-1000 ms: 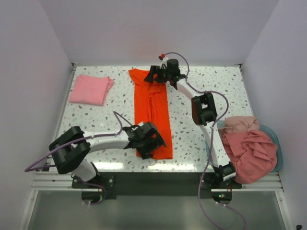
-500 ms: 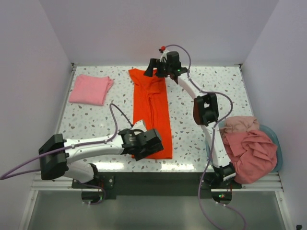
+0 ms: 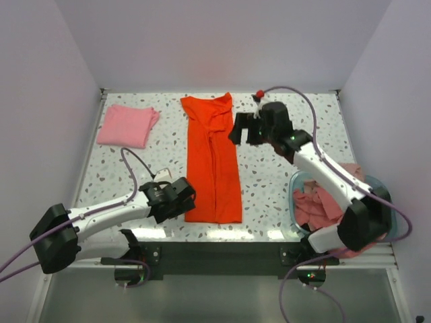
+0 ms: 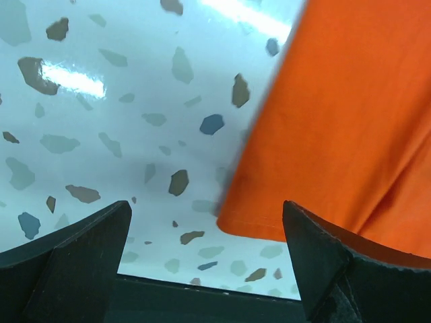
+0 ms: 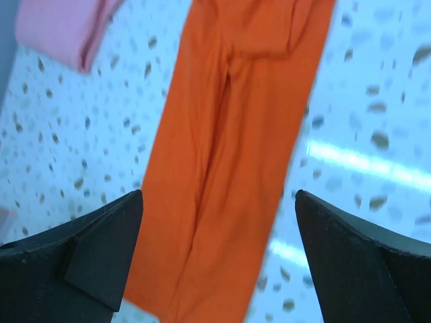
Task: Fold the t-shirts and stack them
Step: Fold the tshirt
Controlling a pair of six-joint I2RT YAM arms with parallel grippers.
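Note:
An orange-red t-shirt (image 3: 214, 161) lies folded into a long narrow strip down the middle of the table. A folded light pink t-shirt (image 3: 126, 126) rests at the far left. Salmon-pink t-shirts (image 3: 311, 205) sit crumpled in the teal tub (image 3: 293, 192) at the right. My left gripper (image 3: 178, 202) is open and empty, just left of the strip's near left corner (image 4: 232, 225). My right gripper (image 3: 244, 129) is open and empty, hovering beside the strip's far right edge. Its wrist view looks down on the orange shirt (image 5: 236, 155) and the pink shirt (image 5: 64, 30).
The right arm's elbow (image 3: 360, 219) reaches over the tub and hides much of the salmon pile. White walls close in the speckled table (image 3: 283, 175) on three sides. The table's near edge (image 4: 202, 279) lies right below the left gripper.
My left gripper has slid left, off the orange shirt's near end. My right gripper has left the shirt's far end, moving right and nearer. Both stayed open.

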